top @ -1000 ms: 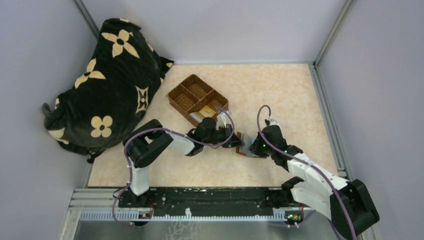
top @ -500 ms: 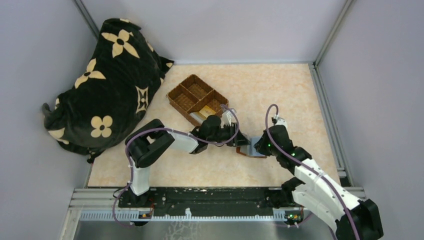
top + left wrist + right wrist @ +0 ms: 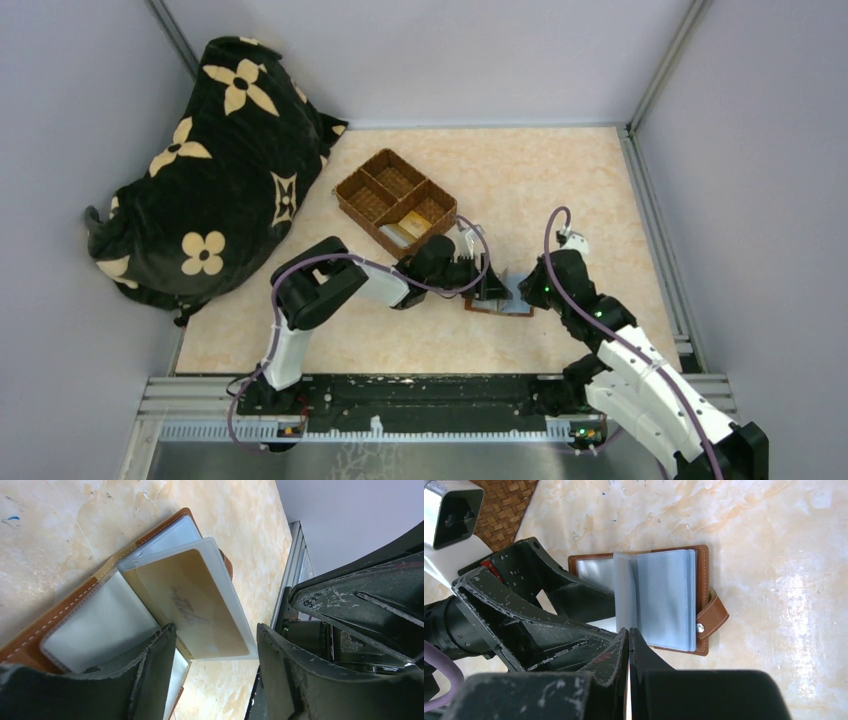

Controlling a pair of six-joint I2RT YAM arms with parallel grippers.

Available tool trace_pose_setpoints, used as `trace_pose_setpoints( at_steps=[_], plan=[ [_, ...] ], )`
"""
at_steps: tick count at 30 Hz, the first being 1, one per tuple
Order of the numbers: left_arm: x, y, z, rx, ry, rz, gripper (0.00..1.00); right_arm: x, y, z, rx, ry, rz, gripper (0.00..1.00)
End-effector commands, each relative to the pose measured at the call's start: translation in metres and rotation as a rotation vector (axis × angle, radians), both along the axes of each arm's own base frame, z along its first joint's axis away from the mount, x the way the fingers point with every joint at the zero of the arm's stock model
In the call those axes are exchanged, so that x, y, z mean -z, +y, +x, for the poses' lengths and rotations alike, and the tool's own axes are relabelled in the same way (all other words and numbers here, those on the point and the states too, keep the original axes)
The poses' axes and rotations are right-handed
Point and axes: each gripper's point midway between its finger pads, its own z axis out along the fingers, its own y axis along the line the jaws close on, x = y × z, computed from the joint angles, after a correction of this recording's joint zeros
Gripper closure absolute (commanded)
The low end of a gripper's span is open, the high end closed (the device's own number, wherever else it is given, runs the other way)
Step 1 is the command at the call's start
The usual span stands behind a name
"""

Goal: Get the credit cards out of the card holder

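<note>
card holder is lying open on the table, between the two grippers and near the wicker tray. left gripper has been swinging over from the tray side and is now spreading its jaws around a raised clear sleeve holding a gold-tan credit card, so another pull is probably starting. right gripper is staying pressed together above the sleeves, clear of them. counting: one holder, one gold card showing inside, and what look like two cards lying in the tray's long compartment
</note>
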Motion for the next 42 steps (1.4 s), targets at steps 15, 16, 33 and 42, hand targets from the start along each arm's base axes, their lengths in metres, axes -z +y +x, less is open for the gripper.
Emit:
trace_pose_setpoints(
  at_steps=[15, 16, 33, 42],
  plan=[
    [-0.006, -0.015, -0.014, 0.064, -0.013, -0.023, 0.18, -0.045, -0.001, 0.02, 0.039, -0.124, 0.073, 1.0],
    [-0.006, -0.014, -0.015, 0.062, -0.015, -0.025, 0.18, -0.04, 0.0, 0.021, 0.037, -0.111, 0.068, 1.0],
    [0.011, 0.014, -0.01, -0.039, -0.012, 0.094, 0.01, 0.049, -0.003, 0.023, 0.067, 0.062, 0.145, 1.0],
    [0.022, 0.015, -0.002, -0.092, 0.008, 0.114, 0.01, 0.081, -0.005, 0.016, 0.068, 0.134, 0.154, 1.0]
  ],
)
